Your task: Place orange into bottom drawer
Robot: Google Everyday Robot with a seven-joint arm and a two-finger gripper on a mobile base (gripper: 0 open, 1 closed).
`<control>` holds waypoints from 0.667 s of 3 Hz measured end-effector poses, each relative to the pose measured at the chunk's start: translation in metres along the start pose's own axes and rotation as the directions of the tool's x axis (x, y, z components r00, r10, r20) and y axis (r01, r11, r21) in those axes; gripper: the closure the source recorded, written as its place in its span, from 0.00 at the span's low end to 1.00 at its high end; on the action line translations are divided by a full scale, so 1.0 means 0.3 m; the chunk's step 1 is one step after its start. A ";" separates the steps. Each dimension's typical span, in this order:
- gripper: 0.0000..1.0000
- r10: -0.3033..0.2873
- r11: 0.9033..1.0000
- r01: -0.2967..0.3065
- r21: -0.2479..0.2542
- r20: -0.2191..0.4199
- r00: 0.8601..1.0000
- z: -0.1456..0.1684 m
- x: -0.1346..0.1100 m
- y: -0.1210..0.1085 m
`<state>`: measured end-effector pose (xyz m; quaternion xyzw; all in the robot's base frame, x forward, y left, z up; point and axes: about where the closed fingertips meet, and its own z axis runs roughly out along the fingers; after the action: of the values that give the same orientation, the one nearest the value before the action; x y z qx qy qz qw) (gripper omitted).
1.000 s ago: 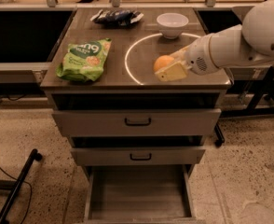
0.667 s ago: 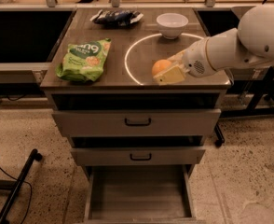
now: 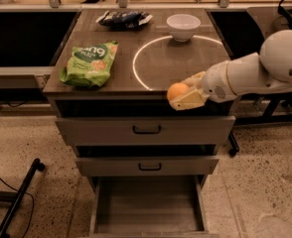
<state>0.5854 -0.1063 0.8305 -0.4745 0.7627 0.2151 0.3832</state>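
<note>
At the front edge of the surface (image 3: pixel 171 63), your end effector (image 3: pixel 182 95) is grasping the orange (image 3: pixel 176 89) high above the open bottom drawer (image 3: pixel 146 207); releasing here, you are risking it striking the top drawer front (image 3: pixel 101 130) and rolling away.

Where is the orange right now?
In the camera view, the orange sits gripped in the pincer, right of centre at the front edge of the countertop, high above the open bottom drawer.

I've got the round orange (image 3: pixel 176 90) clamped in my gripper (image 3: pixel 182 95) at the worktop's front edge, right of centre; the grey bottom drawer (image 3: pixel 146 203) sits pulled out below.
</note>
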 end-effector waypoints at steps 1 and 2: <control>1.00 -0.009 1.000 0.009 0.008 0.005 1.000 -0.009 0.071 0.057; 1.00 0.012 1.000 -0.012 0.011 0.001 1.000 0.017 0.187 0.095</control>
<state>0.5476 -0.1212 0.7821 -0.4680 0.7664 0.2135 0.3847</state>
